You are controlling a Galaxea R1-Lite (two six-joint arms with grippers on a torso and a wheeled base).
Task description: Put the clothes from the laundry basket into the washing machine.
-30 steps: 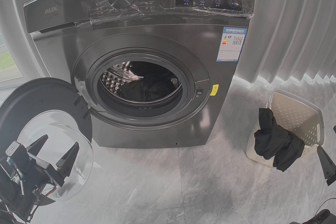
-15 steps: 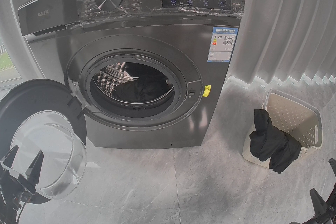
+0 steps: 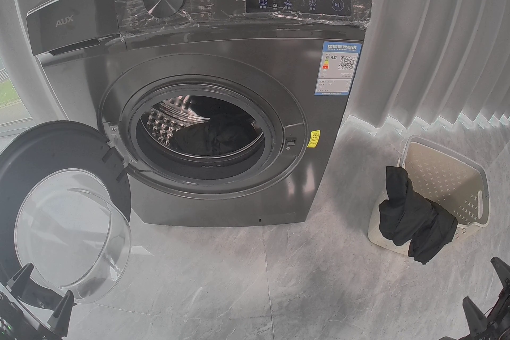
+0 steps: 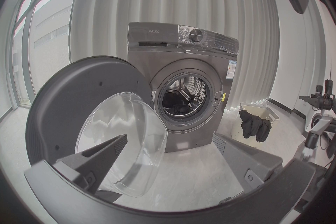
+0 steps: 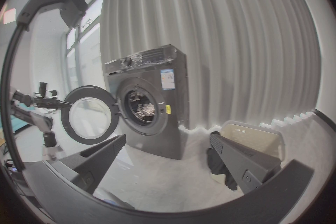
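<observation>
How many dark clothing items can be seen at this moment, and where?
2. One dark garment lies inside the washing machine drum; another dark bundle hangs over the near rim of the laundry basket. Either could hide further pieces.

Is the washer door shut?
No, the door hangs wide open beside the washer, so you can see dark clothes lying inside.
</observation>
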